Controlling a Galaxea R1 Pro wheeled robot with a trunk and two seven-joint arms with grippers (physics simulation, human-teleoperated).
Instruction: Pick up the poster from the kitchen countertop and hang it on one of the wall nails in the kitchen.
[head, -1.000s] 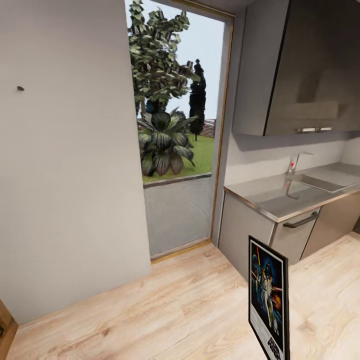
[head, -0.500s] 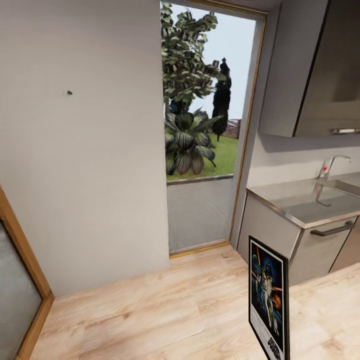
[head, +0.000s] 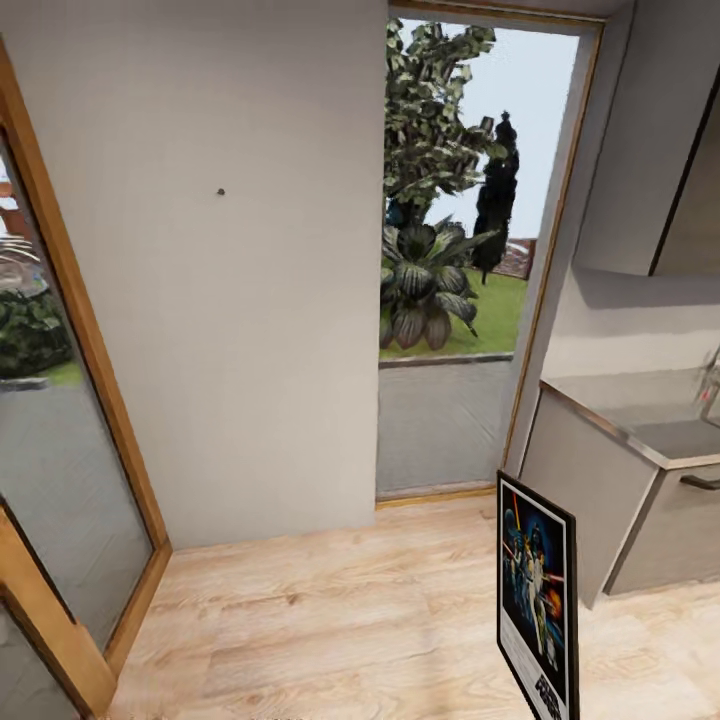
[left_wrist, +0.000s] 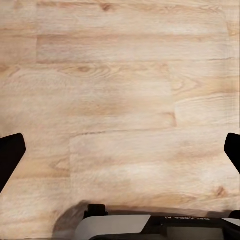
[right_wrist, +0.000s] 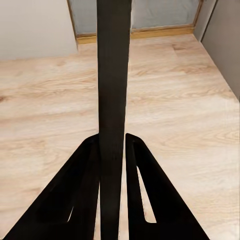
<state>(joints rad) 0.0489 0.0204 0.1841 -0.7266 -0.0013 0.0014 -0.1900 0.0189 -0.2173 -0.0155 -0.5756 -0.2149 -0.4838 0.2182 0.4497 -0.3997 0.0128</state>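
The poster stands upright at the lower right of the head view, held off the wooden floor, its dark blue artwork facing left. In the right wrist view the poster appears edge-on as a black strip, and my right gripper is shut on it, one finger on each side. My left gripper is open, its black fingertips far apart above bare floor. A small dark wall nail sticks out of the pale wall ahead, high up. The end of the steel kitchen countertop is at the right.
A wood-framed glass door stands at the left. An open doorway to a garden lies between the nail wall and the grey cabinets. An upper cabinet hangs at the top right. My base shows over the floor.
The camera has swung left: the nail, doorway and counter have slid right in the picture and the glass door has come into view. The poster keeps its place in my right gripper.
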